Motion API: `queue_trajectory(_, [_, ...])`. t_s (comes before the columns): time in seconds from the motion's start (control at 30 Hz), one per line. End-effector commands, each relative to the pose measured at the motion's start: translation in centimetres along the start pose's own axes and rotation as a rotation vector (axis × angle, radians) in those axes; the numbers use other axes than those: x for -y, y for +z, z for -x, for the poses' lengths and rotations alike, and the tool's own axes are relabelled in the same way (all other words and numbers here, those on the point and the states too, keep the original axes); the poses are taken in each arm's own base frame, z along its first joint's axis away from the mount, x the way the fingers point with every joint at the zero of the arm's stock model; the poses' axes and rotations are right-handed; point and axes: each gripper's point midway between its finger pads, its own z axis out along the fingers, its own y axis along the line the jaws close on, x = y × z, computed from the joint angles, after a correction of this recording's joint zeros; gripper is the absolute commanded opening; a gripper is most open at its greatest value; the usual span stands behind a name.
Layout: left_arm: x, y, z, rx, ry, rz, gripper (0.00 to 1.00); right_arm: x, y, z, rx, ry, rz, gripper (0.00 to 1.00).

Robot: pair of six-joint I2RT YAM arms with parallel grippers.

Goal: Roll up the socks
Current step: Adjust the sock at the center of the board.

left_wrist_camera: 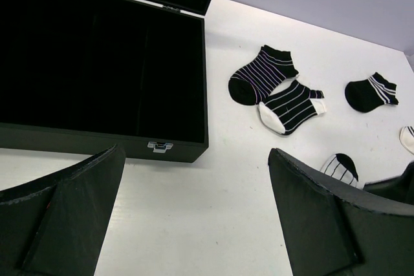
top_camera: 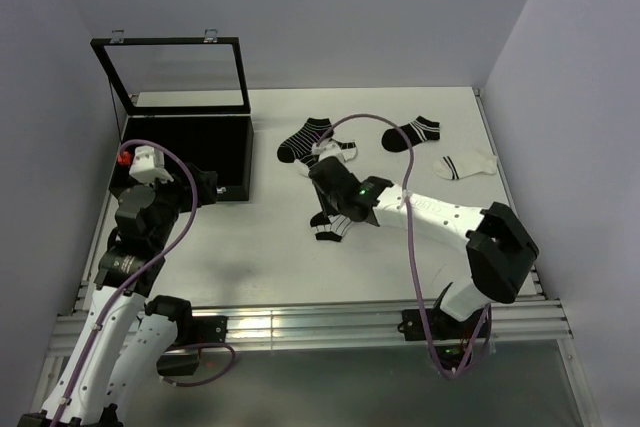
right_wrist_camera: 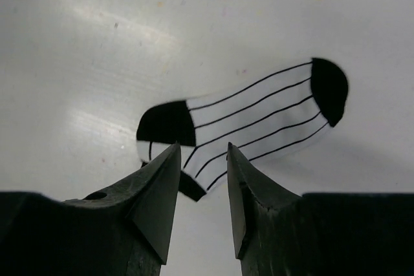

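Several socks lie flat on the white table. A white sock with thin black stripes and black toe and heel (right_wrist_camera: 259, 114) (top_camera: 330, 229) (left_wrist_camera: 341, 167) lies under my right gripper (right_wrist_camera: 204, 150) (top_camera: 327, 215). Its jaws stand a narrow gap apart, with the fingertips over the sock near its black heel. Farther back lie a black striped sock (top_camera: 303, 139) (left_wrist_camera: 262, 74), a black-and-white one (top_camera: 335, 153) (left_wrist_camera: 291, 106), a black sock (top_camera: 411, 132) (left_wrist_camera: 370, 92) and a white sock (top_camera: 465, 165). My left gripper (left_wrist_camera: 197, 224) (top_camera: 205, 187) hangs wide open and holds nothing, over bare table near the box.
An open black box (top_camera: 180, 192) (left_wrist_camera: 97, 140) with a raised glass lid (top_camera: 175, 75) stands at the back left, its latch (left_wrist_camera: 160, 147) facing the left gripper. The right arm's cable (top_camera: 380, 119) loops over the socks. Walls close in the table's sides and back.
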Motion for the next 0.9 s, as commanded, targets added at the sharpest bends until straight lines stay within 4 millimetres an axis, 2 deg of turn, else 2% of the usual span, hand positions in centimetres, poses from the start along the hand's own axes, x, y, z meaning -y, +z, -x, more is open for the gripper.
queue_trajectory(0.0, [1.0,0.1,1.4,0.044,-0.019,-0.039,1.00,-1.6,0.0,-1.9,-0.010,-0.101,0.004,0.42])
queue_trajectory(0.2, [1.0,0.2,1.2,0.036,-0.018,-0.038,1.00,-5.0,0.4,-5.0,-0.066,-0.214,0.064,0.44])
queue_trajectory(0.33, [0.9,0.2,1.1,0.032,-0.018,-0.036,1.00,-6.2,1.1,-5.9,-0.083,-0.255,0.062,0.50])
queue_trajectory(0.57, [0.9,0.2,1.1,0.032,-0.015,-0.032,1.00,-6.6,2.3,-6.9,-0.114,-0.293,0.035,0.52])
queue_trajectory(0.87, [0.8,0.2,1.0,0.030,-0.011,-0.028,0.99,-6.1,3.3,-7.9,-0.140,-0.326,-0.004,0.51])
